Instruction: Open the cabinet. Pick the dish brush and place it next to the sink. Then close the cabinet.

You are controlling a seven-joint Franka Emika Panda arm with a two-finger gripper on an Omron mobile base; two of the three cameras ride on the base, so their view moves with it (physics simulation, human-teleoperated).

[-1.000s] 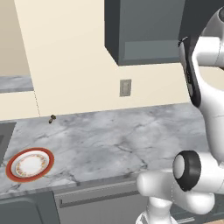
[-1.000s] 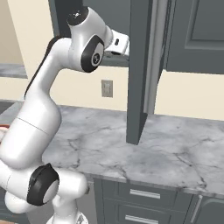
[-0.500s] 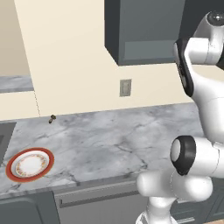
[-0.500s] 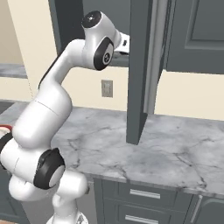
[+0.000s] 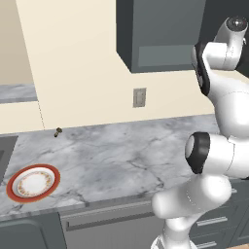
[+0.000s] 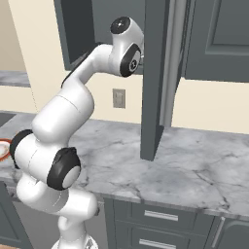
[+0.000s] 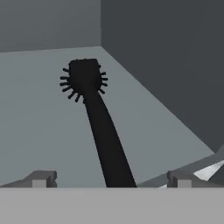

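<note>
Two tips of the open, empty tool (image 7: 109,179) straddle the brush (image 7: 98,127) handle, head pointing away inside the cabinet (image 7: 166,65).

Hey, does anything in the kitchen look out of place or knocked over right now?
Nothing looks spilled or damaged. The dark grey cabinet door stands open, and the black dish brush lies on the shelf inside, its handle running between the open jaws. A tiny brownish knob-shaped object sits alone on the marble counter by the wall.
</note>
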